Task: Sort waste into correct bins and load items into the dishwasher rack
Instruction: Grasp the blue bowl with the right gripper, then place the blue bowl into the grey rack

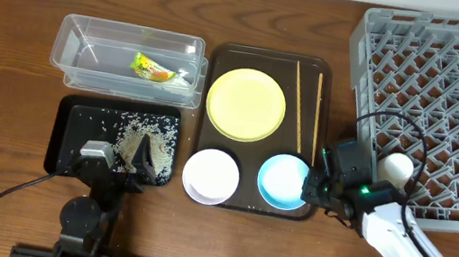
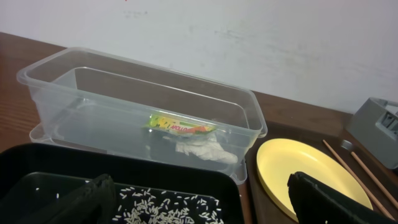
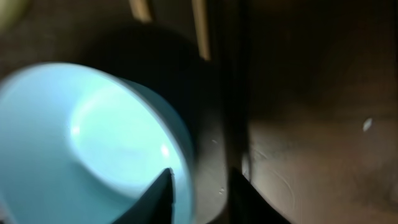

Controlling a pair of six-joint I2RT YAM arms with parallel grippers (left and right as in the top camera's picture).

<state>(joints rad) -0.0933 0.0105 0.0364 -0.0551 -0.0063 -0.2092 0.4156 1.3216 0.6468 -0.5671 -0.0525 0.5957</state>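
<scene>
Brown wooden table [image 1: 11,5], white wall [image 2: 249,37]. The wrapper [image 1: 152,68] lies in the clear tub [image 1: 69,32]. The rice [image 1: 143,129] is in the black tray [image 1: 74,128] under my left gripper [image 1: 135,160], its jaws apart and empty. My right gripper [image 1: 312,185] straddles the blue bowl [image 1: 281,180] rim (clamped? can't tell).

White right arm [image 1: 412,251], black gripper [image 1: 312,185], green light [image 1: 364,191]; left arm [image 1: 89,212] black, cable [image 1: 10,196] seemingly black.

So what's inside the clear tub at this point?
Inside the clear tub lie a green-and-yellow wrapper and a crumpled white scrap, touching, right of its middle. Nothing else shows on its floor. Whatever sits beneath the scrap is covered.
</scene>
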